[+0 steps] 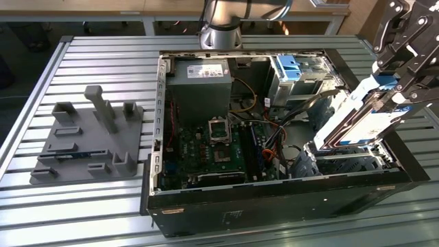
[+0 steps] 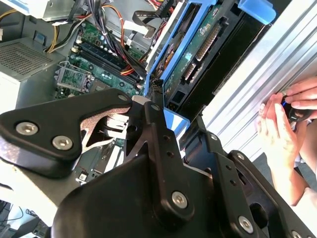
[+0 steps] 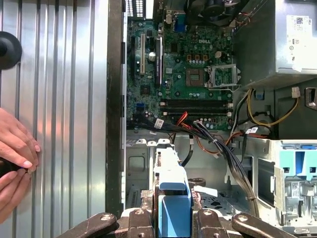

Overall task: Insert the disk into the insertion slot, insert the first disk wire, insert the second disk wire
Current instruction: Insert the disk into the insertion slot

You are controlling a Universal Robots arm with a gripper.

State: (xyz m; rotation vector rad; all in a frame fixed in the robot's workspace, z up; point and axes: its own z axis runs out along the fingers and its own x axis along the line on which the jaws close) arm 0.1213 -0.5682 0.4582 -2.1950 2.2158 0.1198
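The disk point(image 1: 357, 123), silver with a light-blue frame, hangs tilted over the near right corner of the open computer case. My gripper point(image 1: 396, 95) is shut on its upper end. The disk's lower edge sits at the mouth of the insertion slot point(image 1: 346, 154), a silver perforated cage. In the first wrist view the disk's blue edge point(image 3: 173, 208) stands between my fingers point(image 3: 141, 220), with the slot's metal floor point(image 3: 141, 163) beyond it. The second wrist view shows the disk's underside point(image 2: 198, 49) past my black finger point(image 2: 69, 126). Loose black, red and orange cables point(image 3: 218, 144) lie beside the slot; I cannot tell which are the disk wires.
A person's two hands hold a small black object by the slatted table, well away from the case wall. A taller cage with blue-fronted drives point(image 1: 298, 69), the grey power supply point(image 1: 199, 77) and the motherboard point(image 1: 219, 149) fill the case. A grey fixture plate point(image 1: 89, 139) stands at the exterior view's left.
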